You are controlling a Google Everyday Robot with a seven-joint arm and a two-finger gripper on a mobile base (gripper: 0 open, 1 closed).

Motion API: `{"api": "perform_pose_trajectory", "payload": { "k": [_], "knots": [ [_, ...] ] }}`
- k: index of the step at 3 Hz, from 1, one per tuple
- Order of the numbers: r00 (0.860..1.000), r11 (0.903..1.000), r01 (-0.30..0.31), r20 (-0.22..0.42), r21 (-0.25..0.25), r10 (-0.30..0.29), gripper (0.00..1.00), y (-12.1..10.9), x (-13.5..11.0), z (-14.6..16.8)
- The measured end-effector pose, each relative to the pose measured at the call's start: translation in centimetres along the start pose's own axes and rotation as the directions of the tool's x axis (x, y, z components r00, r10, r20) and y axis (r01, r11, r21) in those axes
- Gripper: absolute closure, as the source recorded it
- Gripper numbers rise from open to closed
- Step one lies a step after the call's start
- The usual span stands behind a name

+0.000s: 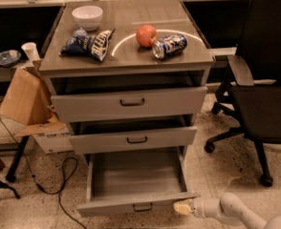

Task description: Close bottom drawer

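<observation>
Pincer [182, 207] with a pale yellow tip sits low at the right end of the front of the flat grey bottom drawer [113, 207], touching it or just beside it; if it is open or closed I cannot tell. This drawer, the lowest of 3, is pulled far out below the front edge of the grey counter [131, 56]. On the counter, a white round bowl [87, 17] stands near the back left corner.
</observation>
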State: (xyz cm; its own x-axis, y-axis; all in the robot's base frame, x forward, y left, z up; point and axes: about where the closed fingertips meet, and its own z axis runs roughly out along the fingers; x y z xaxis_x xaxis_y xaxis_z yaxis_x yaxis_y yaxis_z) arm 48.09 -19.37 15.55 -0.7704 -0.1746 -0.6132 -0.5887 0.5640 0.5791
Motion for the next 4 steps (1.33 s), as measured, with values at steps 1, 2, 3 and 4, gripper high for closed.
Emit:
{"api": "perform_pose_trajectory", "payload": {
  "k": [1,2,3,4],
  "knots": [
    [1.0,0.9999,0.015,0.011,-0.001,-0.015,1.0,-0.2,-0.8,0.2],
    [0.999,0.9991,0.041,0.031,-0.001,-0.041,1.0,-0.3,-2.1,0.5],
    [0.992,0.9933,0.115,0.05,-0.001,-0.115,1.0,-0.4,-5.6,1.6],
    [0.992,0.9933,0.115,0.05,-0.001,-0.115,1.0,-0.4,-5.5,1.5]
  ]
}}
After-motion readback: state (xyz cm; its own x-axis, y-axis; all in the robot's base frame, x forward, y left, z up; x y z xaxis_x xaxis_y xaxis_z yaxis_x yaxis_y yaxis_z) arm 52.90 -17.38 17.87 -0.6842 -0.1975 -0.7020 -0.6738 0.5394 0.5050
